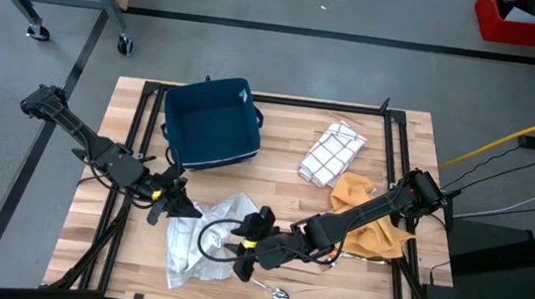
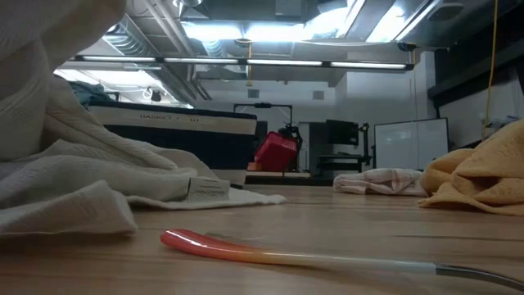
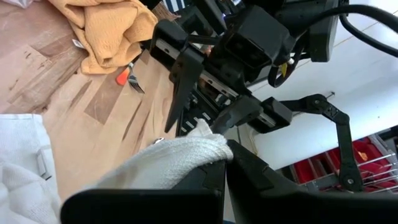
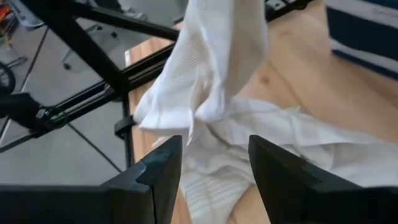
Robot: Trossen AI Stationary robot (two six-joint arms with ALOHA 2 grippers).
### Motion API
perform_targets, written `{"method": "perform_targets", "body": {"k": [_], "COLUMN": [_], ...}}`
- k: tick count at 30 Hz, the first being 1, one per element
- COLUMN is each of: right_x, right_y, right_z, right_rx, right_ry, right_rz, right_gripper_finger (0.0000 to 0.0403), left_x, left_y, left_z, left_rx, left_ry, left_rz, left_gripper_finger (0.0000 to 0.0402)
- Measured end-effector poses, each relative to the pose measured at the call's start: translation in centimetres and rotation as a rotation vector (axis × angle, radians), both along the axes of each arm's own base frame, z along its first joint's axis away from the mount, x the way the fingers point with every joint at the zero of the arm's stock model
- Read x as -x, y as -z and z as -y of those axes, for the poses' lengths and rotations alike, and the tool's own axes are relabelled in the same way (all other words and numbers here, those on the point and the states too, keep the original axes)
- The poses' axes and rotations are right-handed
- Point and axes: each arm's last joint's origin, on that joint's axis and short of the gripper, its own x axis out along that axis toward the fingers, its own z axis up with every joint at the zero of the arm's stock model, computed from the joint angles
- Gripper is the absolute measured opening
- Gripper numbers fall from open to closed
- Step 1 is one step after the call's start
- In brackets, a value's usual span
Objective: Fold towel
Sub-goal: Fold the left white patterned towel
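A white towel [image 1: 200,240] lies crumpled on the wooden table near its front edge. One bunched part of it is raised, and my left gripper [image 1: 170,202] is shut on that part. In the right wrist view the raised part [image 4: 211,62] hangs down onto the heap on the table. My right gripper [image 1: 244,255] hovers at the towel's right side with its fingers [image 4: 163,171] open. They point at the hanging cloth and nothing is between them. My left gripper pinches a bunched-up part of the white towel [image 3: 186,155] between its two fingers, several layers thick. The fingers come roughly level from the table's left. That part is lifted clear, and the rest of the towel hangs slack down to the table.
A blue fabric basket [image 1: 213,122] stands at the back. A checkered towel [image 1: 332,154] and an orange towel [image 1: 371,225] lie to the right. A spoon [image 1: 277,292] with a red-orange handle [image 2: 237,246] lies near the front edge. A fork [image 3: 130,79] lies beside the orange towel.
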Motion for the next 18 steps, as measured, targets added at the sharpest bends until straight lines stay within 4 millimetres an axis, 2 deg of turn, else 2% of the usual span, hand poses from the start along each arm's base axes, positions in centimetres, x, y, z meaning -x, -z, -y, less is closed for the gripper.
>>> {"method": "perform_targets", "body": {"k": [9, 18], "right_x": [-0.3, -0.9], "right_y": [-0.5, -0.5], "right_z": [0.0, 1.5], "right_rx": [-0.001, 0.027], "right_ry": [0.033, 0.11], "right_rz": [0.068, 0.076], "right_gripper_finger": [0.0188, 0.0188], "left_x": [0.0, 0.0], "left_y": [0.0, 0.0], "left_z": [0.0, 0.0], "left_rx": [-0.012, -0.01], "left_ry": [0.002, 0.002], "left_rz": [0.003, 0.002], "left_gripper_finger": [0.0, 0.0]}}
